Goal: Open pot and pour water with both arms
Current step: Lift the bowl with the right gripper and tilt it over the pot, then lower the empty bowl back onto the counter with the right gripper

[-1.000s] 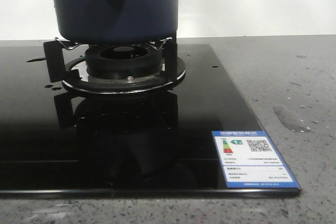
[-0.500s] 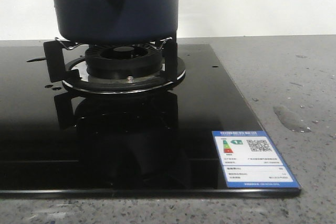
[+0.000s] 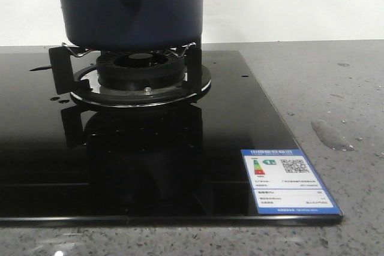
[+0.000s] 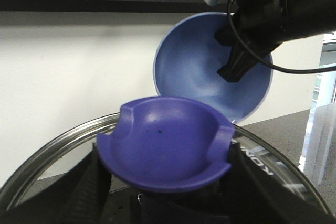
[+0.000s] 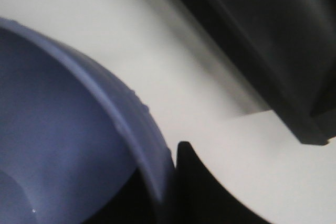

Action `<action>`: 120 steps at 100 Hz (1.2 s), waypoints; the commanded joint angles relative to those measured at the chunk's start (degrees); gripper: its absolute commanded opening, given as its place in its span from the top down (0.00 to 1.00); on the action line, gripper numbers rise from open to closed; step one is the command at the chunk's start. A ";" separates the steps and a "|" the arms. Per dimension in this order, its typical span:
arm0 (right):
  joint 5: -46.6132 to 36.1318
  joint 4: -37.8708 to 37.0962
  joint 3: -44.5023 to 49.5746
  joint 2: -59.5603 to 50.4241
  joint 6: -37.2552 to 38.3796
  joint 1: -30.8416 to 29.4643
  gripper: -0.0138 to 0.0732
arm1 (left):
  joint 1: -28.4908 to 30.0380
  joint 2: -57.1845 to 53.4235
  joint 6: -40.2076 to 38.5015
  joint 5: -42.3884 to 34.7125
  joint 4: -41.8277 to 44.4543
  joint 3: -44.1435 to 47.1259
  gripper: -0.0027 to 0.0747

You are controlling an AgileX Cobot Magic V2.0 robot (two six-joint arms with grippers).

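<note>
Pot (image 3: 131, 7) sits on the burner stand (image 3: 138, 76) of the black glass stove top (image 3: 240, 118), upper left of the front view; handle stub faces the camera. Looks rigid, matte-sided and likely heavy if it holds water; the stub or rim seem the safest holds.

Left wrist view: glass lid (image 4: 63, 145) with its purple cupped knob (image 4: 165, 142) fills the space just ahead of the left gripper (image 4: 157, 203). The dark fingers (image 4: 97, 182) flank the knob's base, apparently pinched on it. Glass is smooth and breakable; the knob is the only sensible hold.

Beyond the lid, the right gripper (image 4: 236, 59) clamps the rim of a light blue bowl (image 4: 202, 69), tipped on edge with its hollow showing. Right wrist view shows that rim (image 5: 131, 124) close up against a dark finger (image 5: 194, 182).

Bowl looks light and stiff, slippery if wet.
</note>
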 commanded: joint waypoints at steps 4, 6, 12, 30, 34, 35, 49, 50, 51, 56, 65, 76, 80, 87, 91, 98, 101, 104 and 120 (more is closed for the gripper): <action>-3.55 -11.81 -1.93 -3.35 1.44 2.13 0.89 | -0.66 -0.37 -0.49 1.87 -3.00 -1.88 0.49; -3.55 -13.08 -1.93 -3.35 1.44 2.51 0.89 | -0.66 -0.37 -0.49 1.87 -3.00 -1.88 0.49; -3.70 -16.49 -1.93 -3.33 1.56 3.44 0.89 | -0.66 -0.37 -0.49 1.87 -3.00 -1.88 0.49; -4.27 -22.00 -1.93 -3.33 1.56 4.73 0.89 | -0.79 -0.37 -0.49 1.87 -3.00 -1.88 0.49; -4.40 -22.54 -1.93 -3.33 1.56 4.73 0.89 | -1.05 -0.37 -0.49 1.77 -3.00 -1.88 0.49; -4.40 -22.64 -1.93 -3.33 1.56 4.73 0.89 | -1.18 -0.37 -0.49 1.77 -3.00 -1.88 0.49; -4.40 -24.87 -1.93 -3.33 1.56 4.85 0.89 | -2.09 -0.37 -0.49 1.77 -3.00 -1.88 0.49; -4.40 -24.98 -1.93 -3.33 1.56 5.00 0.89 | -2.11 -0.37 -0.49 1.77 -3.00 -1.88 0.49; -4.40 -25.15 -1.93 -3.33 1.56 4.98 0.89 | -2.22 -0.37 -0.49 1.77 -3.00 -1.88 0.49; -4.40 -25.26 -1.93 -3.33 1.56 5.20 0.89 | -2.31 -0.37 -0.49 1.48 -3.00 -1.88 0.49; -4.19 -23.63 -1.93 -3.33 1.56 5.31 0.89 | -2.31 -0.37 -0.49 1.48 -3.00 -1.88 0.49; -0.49 -13.33 -2.47 -3.33 6.09 5.14 0.89 | -2.31 -0.37 -0.49 1.48 -3.00 -1.88 0.49; 1.58 -9.75 -2.47 -3.33 6.68 4.56 0.89 | -2.31 -0.37 -0.49 1.48 -3.00 -1.88 0.49; 4.33 -3.59 -2.47 -3.33 6.68 3.21 0.89 | -2.68 -0.37 -0.49 1.36 -3.00 -1.88 0.49; 6.04 -0.82 -2.47 -3.33 6.68 2.16 0.89 | -3.26 -0.23 -0.38 1.20 -3.00 -1.88 0.49; 8.26 4.78 -2.59 -3.67 6.68 0.05 0.89 | -4.28 0.02 0.05 1.20 -3.00 -1.88 0.49; 8.77 8.16 -2.89 -4.06 6.68 -1.18 0.89 | -4.55 0.48 0.15 1.20 -3.00 -1.88 0.49; 8.94 11.21 -3.17 -4.44 6.68 -2.22 0.89 | -4.68 0.77 0.15 1.20 -3.00 -1.88 0.49; 11.71 25.89 -5.42 -8.13 5.87 -9.09 0.89 | -5.01 2.94 0.15 1.71 -3.00 -3.40 0.49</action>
